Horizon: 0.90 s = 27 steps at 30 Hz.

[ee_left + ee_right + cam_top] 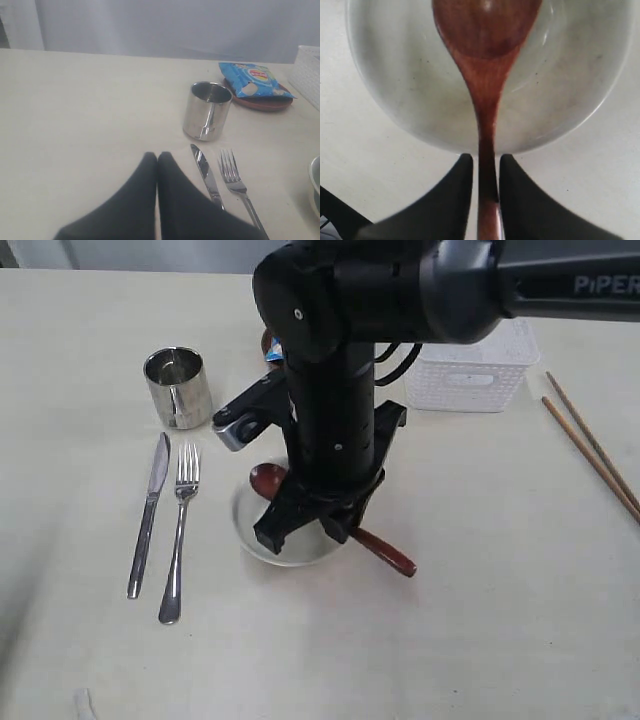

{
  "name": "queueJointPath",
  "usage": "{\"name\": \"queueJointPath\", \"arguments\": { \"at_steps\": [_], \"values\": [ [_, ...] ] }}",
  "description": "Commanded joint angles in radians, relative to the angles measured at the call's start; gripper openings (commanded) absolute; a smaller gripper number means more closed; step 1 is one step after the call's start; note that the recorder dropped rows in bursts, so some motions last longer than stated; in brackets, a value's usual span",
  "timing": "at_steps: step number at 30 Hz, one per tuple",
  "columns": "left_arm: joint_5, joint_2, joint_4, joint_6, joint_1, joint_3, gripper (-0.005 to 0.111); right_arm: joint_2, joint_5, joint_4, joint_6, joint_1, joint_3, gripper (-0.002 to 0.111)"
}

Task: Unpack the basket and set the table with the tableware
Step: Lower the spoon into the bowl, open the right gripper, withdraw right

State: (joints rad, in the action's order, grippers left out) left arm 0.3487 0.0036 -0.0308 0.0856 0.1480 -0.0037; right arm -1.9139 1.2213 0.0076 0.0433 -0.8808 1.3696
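The left gripper (157, 156) is held well above the table (480, 640) with its 2 black fingers (140, 195) pressed together and nothing between them. Just beyond its tips lie the knife (148, 520) and the fork (178, 535), side by side and nearly parallel, with the knife on the outer side and the blade tip and tines pointing toward the far edge.

To the right of the fork sits the cream bowl (250, 540), upright on the table and partly covered by the right arm, which reaches across the middle. The reddish-brown wooden spoon (487, 45) rests with its scoop inside the bowl, and its handle runs out over the rim toward the right. The right gripper (482, 159) is tilted down over that rim, with 1 finger on each side of the handle. A thin pale line shows between the handle and 1 finger, so it cannot be told whether the fingers pinch the spoon or merely flank it.

Farther back, beyond the knife and fork, the steel mug (178, 387) stands upright, apart from both. Past it, the small brown plate (260, 106) carries the blue chip bag (252, 80). The white perforated basket (470, 375) stands on the far right, partly behind the arm, with its inside hidden. The 2 chopsticks (590, 448) lie on the table near the basket, slanting toward the right edge, well apart from the bowl.
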Motion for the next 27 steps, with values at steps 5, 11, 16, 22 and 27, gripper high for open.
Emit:
{"name": "queueJointPath", "arguments": {
  "at_steps": [5,11,16,22,27],
  "values": [
    [-0.002,-0.004,0.001,-0.003,0.005,0.004,0.000,0.002,0.000,-0.008,-0.020,-0.001,0.007,0.044],
    [-0.002,-0.004,0.001,-0.003,0.005,0.004,0.000,0.070,0.000,-0.051,-0.020,0.025,0.045,0.044],
    [-0.002,-0.004,0.001,-0.003,0.005,0.004,0.000,0.174,0.000,-0.189,-0.082,0.125,0.083,0.044],
    [-0.002,-0.004,0.001,-0.003,0.005,0.004,0.000,0.247,0.000,-0.216,-0.104,0.432,0.081,0.044],
    [-0.002,-0.004,0.001,-0.003,0.005,0.004,0.000,0.218,0.000,-0.134,-0.085,0.715,0.040,0.044]
  ]
}}
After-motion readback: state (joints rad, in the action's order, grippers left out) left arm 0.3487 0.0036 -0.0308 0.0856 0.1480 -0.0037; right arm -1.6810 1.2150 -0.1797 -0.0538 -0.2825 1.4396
